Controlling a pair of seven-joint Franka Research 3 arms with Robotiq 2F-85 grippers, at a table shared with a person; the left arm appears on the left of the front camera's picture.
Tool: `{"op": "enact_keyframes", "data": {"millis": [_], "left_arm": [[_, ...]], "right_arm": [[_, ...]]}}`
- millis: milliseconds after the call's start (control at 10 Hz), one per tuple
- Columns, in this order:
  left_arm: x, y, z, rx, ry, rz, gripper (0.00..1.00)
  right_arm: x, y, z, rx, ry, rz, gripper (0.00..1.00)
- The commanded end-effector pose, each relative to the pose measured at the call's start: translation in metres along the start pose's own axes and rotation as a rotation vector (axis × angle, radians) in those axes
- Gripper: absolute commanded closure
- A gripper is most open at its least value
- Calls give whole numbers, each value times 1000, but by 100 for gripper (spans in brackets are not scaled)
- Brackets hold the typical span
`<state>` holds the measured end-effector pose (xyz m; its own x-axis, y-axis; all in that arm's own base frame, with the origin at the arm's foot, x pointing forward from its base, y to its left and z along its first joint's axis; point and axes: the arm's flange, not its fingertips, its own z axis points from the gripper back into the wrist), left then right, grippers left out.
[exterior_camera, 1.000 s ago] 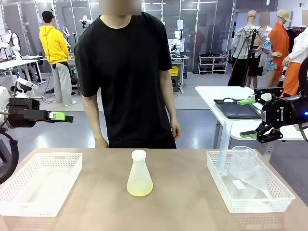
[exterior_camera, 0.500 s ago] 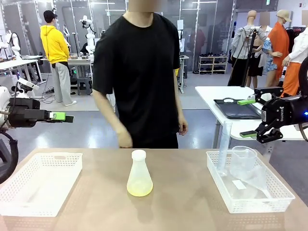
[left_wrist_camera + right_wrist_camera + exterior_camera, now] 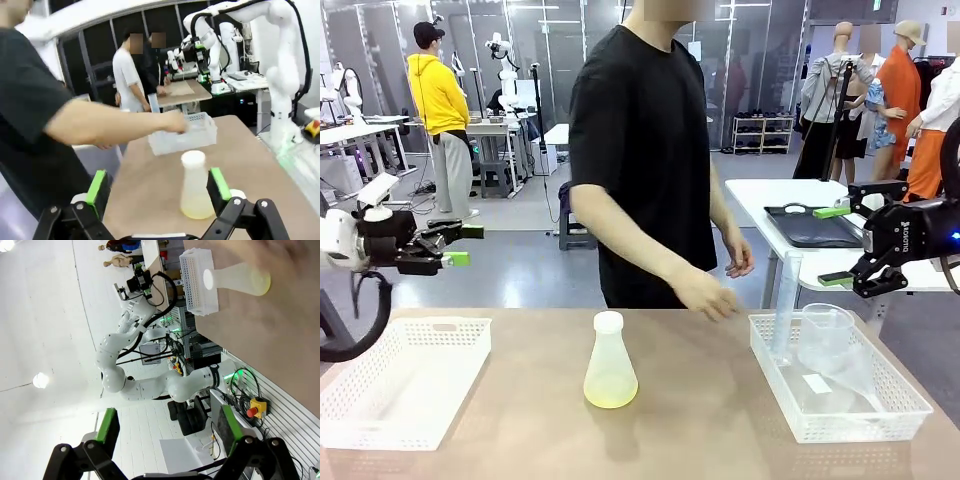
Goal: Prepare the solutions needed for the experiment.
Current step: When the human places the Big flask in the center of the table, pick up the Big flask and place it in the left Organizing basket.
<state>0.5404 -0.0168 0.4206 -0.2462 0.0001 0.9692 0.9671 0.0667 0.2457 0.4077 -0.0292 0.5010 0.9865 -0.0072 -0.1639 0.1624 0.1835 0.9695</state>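
Yellow-green solutions (image 3: 610, 392): lying shallow in the flask (image 3: 608, 355), which is standing on the desk (image 3: 700, 430).
Left fingers (image 3: 458, 258): hanging wide apart, gripping nothing, well left of the flask.
Right fingers (image 3: 832, 211): gaping wide, gripping nothing, well right of the flask.
Person's hand (image 3: 712, 296): hovering above the desk, right of the flask.

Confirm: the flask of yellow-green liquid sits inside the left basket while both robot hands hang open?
No. The flask of solutions stands on the bare table, not inside the left basket, as the front view shows. The left hand and right hand are open.
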Motion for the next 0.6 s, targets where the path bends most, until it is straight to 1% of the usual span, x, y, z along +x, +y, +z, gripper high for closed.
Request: {"op": "enact_keyframes", "data": {"millis": [0,100,500], "left_arm": [[-12,7,-1,-56,-85,-58,0],[0,0,0,0,0,0,0],[0,0,0,0,0,0,0]], "right_arm": [[-1,1,-1,-5,-8,6,0],[-1,1,-1,-5,-8,6,0],[-1,1,-1,-5,-8,6,0]]}}
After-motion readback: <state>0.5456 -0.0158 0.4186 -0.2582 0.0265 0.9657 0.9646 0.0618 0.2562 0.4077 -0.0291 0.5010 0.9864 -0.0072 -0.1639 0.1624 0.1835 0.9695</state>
